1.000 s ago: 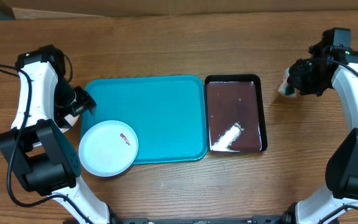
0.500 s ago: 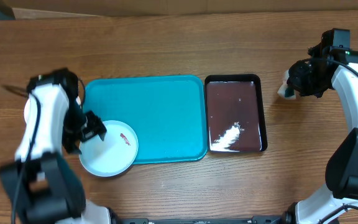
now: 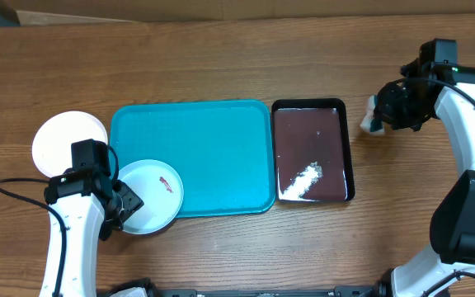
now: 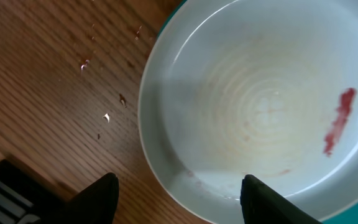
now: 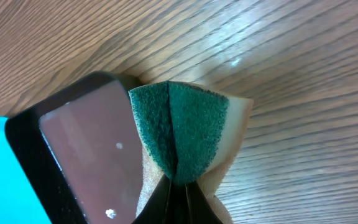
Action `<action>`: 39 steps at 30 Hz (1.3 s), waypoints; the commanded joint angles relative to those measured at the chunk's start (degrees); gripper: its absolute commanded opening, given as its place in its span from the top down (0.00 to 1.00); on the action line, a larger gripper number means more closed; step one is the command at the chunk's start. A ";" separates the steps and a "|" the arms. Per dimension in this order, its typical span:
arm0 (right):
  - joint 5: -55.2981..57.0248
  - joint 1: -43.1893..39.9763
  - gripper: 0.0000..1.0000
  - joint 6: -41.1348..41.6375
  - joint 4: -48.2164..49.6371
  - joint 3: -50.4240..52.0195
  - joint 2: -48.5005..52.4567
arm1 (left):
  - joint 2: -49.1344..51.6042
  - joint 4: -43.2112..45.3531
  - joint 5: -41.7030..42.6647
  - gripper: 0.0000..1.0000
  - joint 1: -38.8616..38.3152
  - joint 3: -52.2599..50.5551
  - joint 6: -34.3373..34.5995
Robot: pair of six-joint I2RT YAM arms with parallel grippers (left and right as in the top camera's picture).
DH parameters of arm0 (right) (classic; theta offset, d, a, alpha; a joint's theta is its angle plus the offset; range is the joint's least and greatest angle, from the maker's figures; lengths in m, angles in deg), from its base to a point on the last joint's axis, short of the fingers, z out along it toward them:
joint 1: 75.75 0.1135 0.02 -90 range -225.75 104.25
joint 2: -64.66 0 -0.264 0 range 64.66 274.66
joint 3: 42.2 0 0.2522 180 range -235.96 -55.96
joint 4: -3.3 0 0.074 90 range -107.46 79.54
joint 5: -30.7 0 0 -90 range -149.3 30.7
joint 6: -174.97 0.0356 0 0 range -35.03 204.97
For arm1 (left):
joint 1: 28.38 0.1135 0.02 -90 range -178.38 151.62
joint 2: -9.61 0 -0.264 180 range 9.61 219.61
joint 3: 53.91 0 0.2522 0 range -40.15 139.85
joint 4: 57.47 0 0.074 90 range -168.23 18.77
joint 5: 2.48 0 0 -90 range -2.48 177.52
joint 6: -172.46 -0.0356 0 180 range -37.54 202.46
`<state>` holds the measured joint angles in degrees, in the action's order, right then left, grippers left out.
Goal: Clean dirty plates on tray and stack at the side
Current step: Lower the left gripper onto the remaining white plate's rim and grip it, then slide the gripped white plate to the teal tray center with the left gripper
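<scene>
A pale plate with a red smear sits on the front left corner of the turquoise tray and overhangs its edge. A plain white plate lies on the table left of the tray. My left gripper is open, with its jaws either side of the smeared plate's near rim. In the left wrist view the plate, the smear and the gripper show. My right gripper is shut on a green sponge, held over the table beside the black tray.
A glossy black tray with a wet brown surface and a white streak of glare stands right of the turquoise tray. It also shows in the right wrist view. Small drops lie on the wood by the plate.
My left arm has swung from the tray's left side to the front, uncovering the white plate, and its gripper now sits at the smeared plate's rim. My right gripper moved slightly left with the sponge.
</scene>
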<state>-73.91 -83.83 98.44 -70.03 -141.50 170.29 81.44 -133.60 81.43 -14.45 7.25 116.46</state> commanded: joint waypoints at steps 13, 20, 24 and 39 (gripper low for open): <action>-0.48 1.70 0.96 0.07 0.15 0.09 -0.07 | 8.79 4.39 2.91 0.48 8.72 -0.42 -6.16; -0.48 1.70 0.96 0.07 0.04 0.09 -0.07 | 8.96 5.79 2.91 0.65 8.96 -0.44 -6.12; -0.48 1.70 0.96 0.07 -0.22 0.09 -0.07 | 9.90 6.32 2.91 0.65 8.98 -0.44 -6.12; -0.48 1.70 0.96 0.07 -0.35 0.09 -0.07 | 11.13 6.95 1.64 0.62 9.97 -0.44 -6.12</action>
<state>-74.08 -82.34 98.44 -70.49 -141.50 170.29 92.24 -127.00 83.81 -5.16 7.09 110.78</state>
